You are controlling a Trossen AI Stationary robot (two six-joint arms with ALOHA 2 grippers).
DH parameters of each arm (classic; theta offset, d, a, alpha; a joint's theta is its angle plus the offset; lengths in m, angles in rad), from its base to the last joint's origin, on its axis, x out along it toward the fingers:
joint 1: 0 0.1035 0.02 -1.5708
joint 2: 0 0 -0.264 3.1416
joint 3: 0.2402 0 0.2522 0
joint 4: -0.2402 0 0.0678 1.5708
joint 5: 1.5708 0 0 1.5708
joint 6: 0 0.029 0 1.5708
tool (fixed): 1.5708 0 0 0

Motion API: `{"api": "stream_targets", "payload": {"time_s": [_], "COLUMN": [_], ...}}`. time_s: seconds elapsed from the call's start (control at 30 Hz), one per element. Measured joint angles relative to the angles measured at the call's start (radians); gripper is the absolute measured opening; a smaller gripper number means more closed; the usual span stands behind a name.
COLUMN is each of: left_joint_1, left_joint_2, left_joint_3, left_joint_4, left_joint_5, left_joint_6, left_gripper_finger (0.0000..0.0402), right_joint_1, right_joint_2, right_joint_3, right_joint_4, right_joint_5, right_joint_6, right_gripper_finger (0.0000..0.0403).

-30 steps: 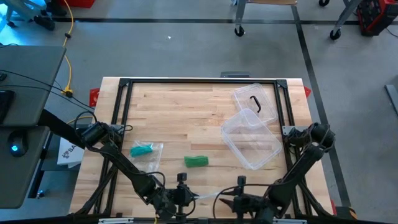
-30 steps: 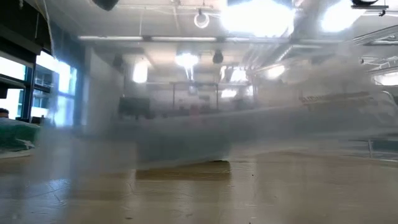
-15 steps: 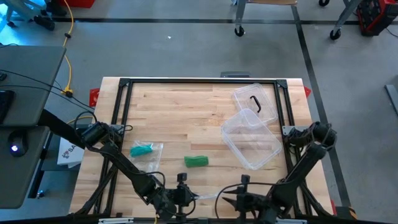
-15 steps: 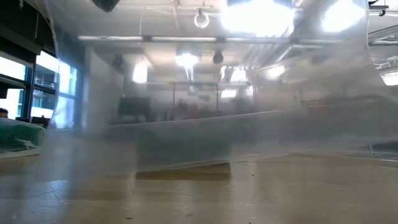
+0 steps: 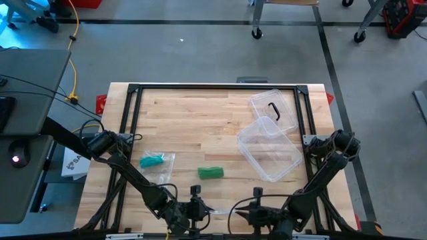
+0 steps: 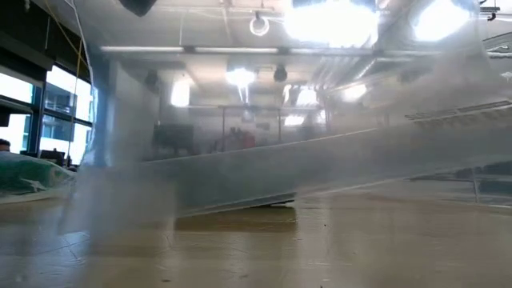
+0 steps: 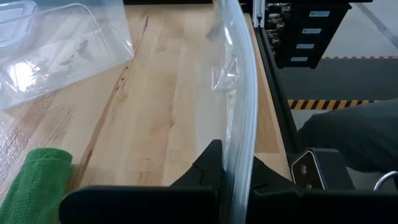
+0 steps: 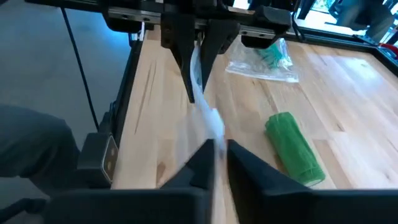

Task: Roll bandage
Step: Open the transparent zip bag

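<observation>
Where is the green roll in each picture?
High view: the green roll lies on the table's near middle, right of the bagged bandage.
Low view: cannot tell; a clear film covers it.
Left wrist view: bottom left corner.
Right wrist view: right of centre.
Shared landmark: the clear plastic bag held by the left gripper.

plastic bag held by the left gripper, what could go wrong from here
The clear plastic bag is pinched only at its edge by the left gripper, with the right gripper still closing on it, so the thin film might slip free or tear. The green bandage roll lies outside it on the table.
</observation>
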Motion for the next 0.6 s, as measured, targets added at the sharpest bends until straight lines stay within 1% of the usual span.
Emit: {"api": "stream_targets", "payload": {"time_s": [0.03, 0.07, 0.17, 0.23, 0.33, 0.47, 0.53, 0.6], "left_joint_1": [0.0, 0.0, 0.0, 0.0, 0.005, 0.021, 0.029, 0.041], "left_joint_2": [0.0, 0.0, 0.0, 0.0, -0.031, -0.089, -0.098, -0.094], "left_joint_3": [0.0, 0.0, 0.0, 0.0, -0.001, -0.001, -0.001, -0.001], "left_joint_4": [0.0, 0.0, 0.005, 0.003, -0.066, -0.132, -0.11, -0.025], "left_joint_5": [0.0, 0.0, 0.0, 0.01, 0.008, -0.053, -0.09, -0.101], "left_joint_6": [0.0, 0.0, 0.007, 0.05, 0.073, 0.08, 0.132, 0.209], "left_gripper_finger": [0.0, 0.0, 0.0004, 0.0018, 0.0057, 0.0119, 0.0146, 0.0165], "right_joint_1": [0.0, 0.0, 0.0, 0.0, 0.0, -0.007, -0.013, -0.018], "right_joint_2": [0.0, 0.0, 0.0, 0.0, 0.0, 0.0, 0.001, 0.001], "right_joint_3": [0.0, 0.0, 0.0, 0.0, 0.0, 0.0, 0.0, 0.0], "right_joint_4": [0.001, 0.006, 0.024, 0.023, 0.02, -0.028, -0.054, -0.066], "right_joint_5": [0.003, 0.01, 0.026, 0.029, 0.035, 0.038, 0.045, 0.046], "right_joint_6": [-0.004, -0.015, -0.01, 0.005, 0.057, 0.18, 0.224, 0.243], "right_gripper_finger": [0.0019, 0.001, 0.0004, 0.0002, 0.0001, 0.0001, 0.0, 0.0]}}
